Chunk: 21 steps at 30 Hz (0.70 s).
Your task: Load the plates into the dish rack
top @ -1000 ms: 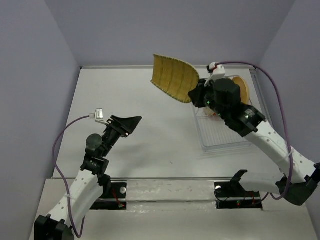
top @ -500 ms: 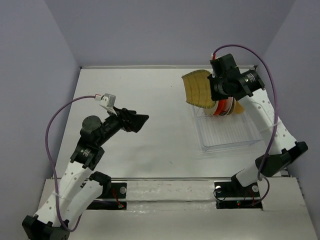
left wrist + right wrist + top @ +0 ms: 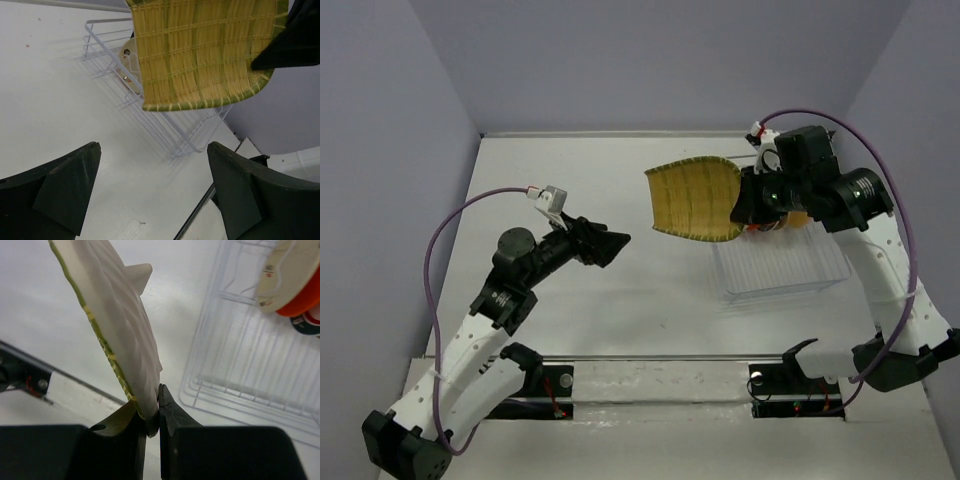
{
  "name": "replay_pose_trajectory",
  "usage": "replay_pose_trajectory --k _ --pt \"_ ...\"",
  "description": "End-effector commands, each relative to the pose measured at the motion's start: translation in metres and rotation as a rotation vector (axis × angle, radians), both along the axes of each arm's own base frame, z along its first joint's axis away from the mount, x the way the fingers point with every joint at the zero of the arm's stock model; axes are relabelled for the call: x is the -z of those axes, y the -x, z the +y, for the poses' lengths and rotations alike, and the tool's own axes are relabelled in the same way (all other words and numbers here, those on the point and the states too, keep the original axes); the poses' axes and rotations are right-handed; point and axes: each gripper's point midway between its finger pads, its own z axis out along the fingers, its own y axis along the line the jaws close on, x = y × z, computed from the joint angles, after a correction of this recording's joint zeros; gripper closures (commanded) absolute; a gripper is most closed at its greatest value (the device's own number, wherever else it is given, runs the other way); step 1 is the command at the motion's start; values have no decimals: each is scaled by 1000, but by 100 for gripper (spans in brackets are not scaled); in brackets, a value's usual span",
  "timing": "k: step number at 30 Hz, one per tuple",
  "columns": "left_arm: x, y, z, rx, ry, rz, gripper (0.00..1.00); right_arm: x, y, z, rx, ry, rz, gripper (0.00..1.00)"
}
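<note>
Right tool (image 3: 748, 205) (image 3: 152, 410): clamped on the rim of the ribbed yellow-green plate (image 3: 692, 200) (image 3: 120, 320), 1 finger on each face. The plate sticks straight out ahead of the tool, in the air and clear of the worktop (image 3: 570, 180). In the wrist view it is edge-on. The green-striped face is on the tool's left and the pale underside on its right.

The dish rack (image 3: 780, 270) (image 3: 250, 365) sits on the worktop below the right tool and to the right of its fingers. The held plate is beside the rack and touches no wire. The near slots are bare. At least 4 dishes stand at the end of the rack farthest ahead of the tool, among them a cream plate (image 3: 282, 270), an orange plate (image 3: 300, 297), a teal-red rimmed plate (image 3: 310, 322) and a yellow-orange one, packed close together.

Left tool (image 3: 610, 243) (image 3: 154, 150): fingers wide apart, nothing between them, held above the worktop. The yellow-green plate (image 3: 200, 50) is ahead of it and higher, ribbed face toward it. The rack (image 3: 165, 130) lies beyond and below the plate, and a bit of the cream plate (image 3: 131, 50) shows at the plate's left edge. The left tool is well apart from both plate and rack.
</note>
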Motion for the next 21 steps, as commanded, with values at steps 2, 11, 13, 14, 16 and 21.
replay_pose_trajectory --k 2,11,13,14,16,21 --pt "-22 -2 -25 116 190 -19 1 -27 22 49 -268 -259 -82 93" --pt "-29 -20 -40 151 270 -17 1 -16 38 74 -433 -383 -73 93" --pt "-21 -19 -47 194 286 17 3 -12 40 80 -472 -411 -63 93" --pt "-20 -15 -50 226 308 18 21 -11 42 83 -489 -426 -54 93" --pt "-21 -11 -50 250 338 13 45 -10 40 85 -494 -434 -59 93" --pt "-27 -7 -45 238 417 11 95 -18 30 89 -460 -475 -122 90"
